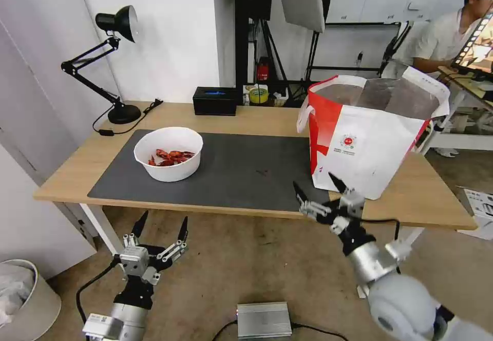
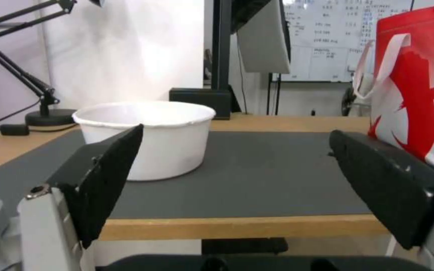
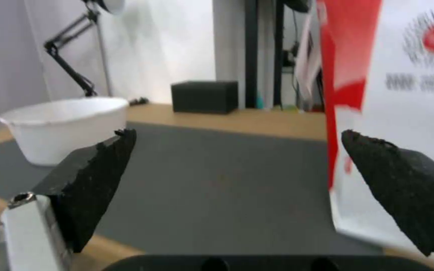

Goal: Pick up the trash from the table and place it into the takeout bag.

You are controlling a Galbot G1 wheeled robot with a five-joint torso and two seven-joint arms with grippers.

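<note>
Crayfish shells lie red in the bottom of the white round bowl (image 1: pixel 168 153), which stands on the dark grey mat (image 1: pixel 241 171) toward the left half of the table (image 1: pixel 77 169); the takeout bag (image 1: pixel 367 135) stands upright on the table's right side with its mouth open and its foil lining showing, well apart from the bowl.

Left gripper (image 1: pixel 160 228) hangs below and in front of the table edge, its jaws spread wide and holding nothing; in the left wrist view the bowl (image 2: pixel 147 139) sits just beyond the left-hand finger (image 2: pixel 109 177); right gripper (image 1: pixel 316 189) hovers at the front edge of the table just before the bag, jaws likewise released and empty.

Bowl looks thin-walled and light, probably paper or plastic, so its wall would likely flex under a hard squeeze; its smooth, slightly tapered side may slip through flat pads; the rolled rim (image 2: pixel 144 113) appears the stiffest part, so a pinch over the rim, one finger inside and one outside, seems the surest hold; the shells are loose and perhaps wet, so the bowl should stay level on the way to the bag, whose soft sides may give if bumped.
</note>
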